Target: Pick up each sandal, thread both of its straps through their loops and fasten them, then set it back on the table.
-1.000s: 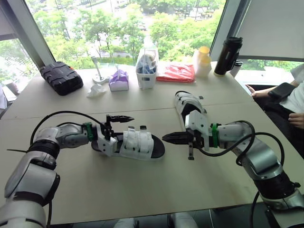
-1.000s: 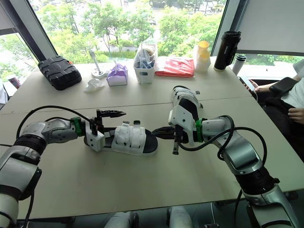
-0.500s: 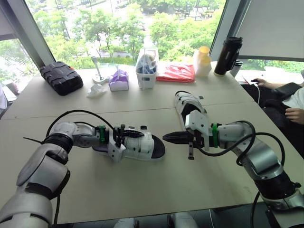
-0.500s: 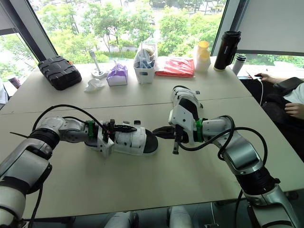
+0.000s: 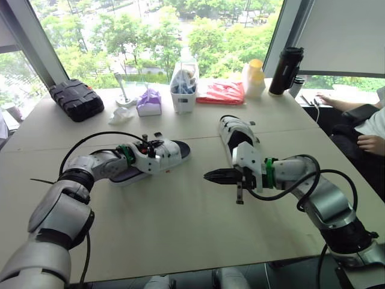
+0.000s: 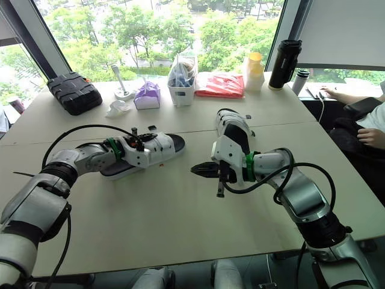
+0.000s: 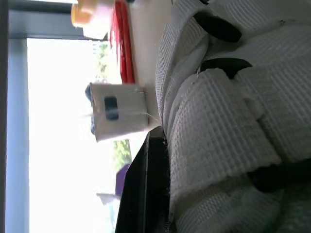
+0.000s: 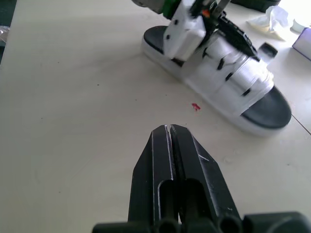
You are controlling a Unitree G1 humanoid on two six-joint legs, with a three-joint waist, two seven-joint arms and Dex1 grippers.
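Left end effector (image 5: 146, 148) grips a sandal (image 5: 170, 152) left of centre, moving it across the table. Right end effector (image 5: 209, 176) hovers closed.

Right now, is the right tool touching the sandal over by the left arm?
Apart. The right wrist view shows a stretch of bare table between the shut right tool and the sandal.

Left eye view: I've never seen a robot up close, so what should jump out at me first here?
The robot's two hands are apart over a pale table. The left hand is right at a white sandal lying on the table's left half. The right hand, shut and empty, points toward that sandal from the right. A second white sandal lies farther back on the right half.
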